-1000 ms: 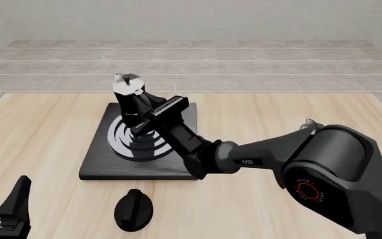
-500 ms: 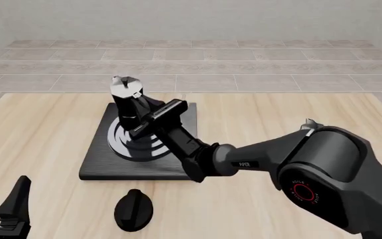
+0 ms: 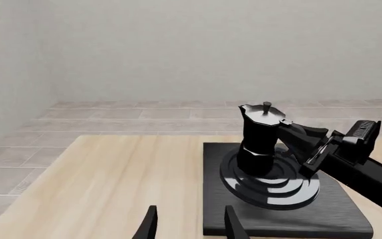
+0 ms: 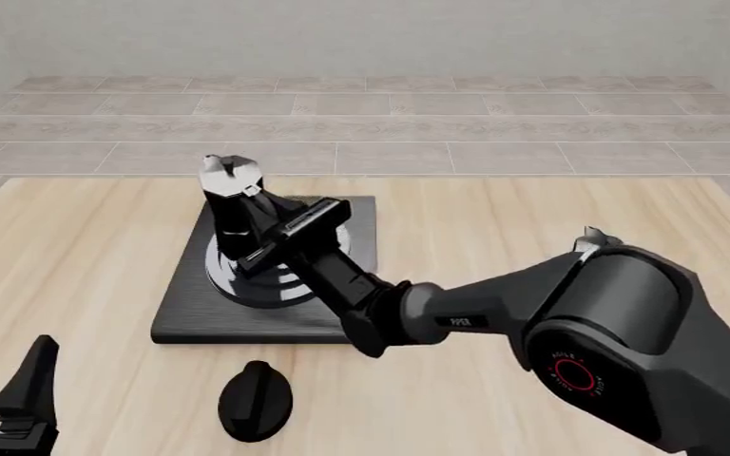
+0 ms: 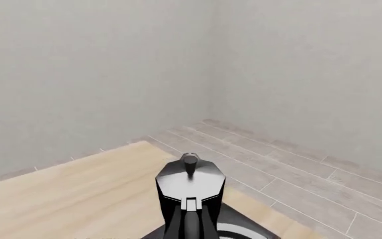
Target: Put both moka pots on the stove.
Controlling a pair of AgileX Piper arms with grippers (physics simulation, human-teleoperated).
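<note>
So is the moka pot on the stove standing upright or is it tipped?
Upright: the moka pot stands straight on the stove, lid and knob on top, base on the burner rings.

Light wood table (image 4: pixel 86 237); beige tiled floor (image 4: pixel 467 123) beyond at 12 o'clock; plain pale grey walls (image 4: pixel 378 38); even lighting.

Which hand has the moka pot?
The right hand, closed on the handle of the moka pot at the stove. The left hand is open, empty, and short of the stove.
</note>
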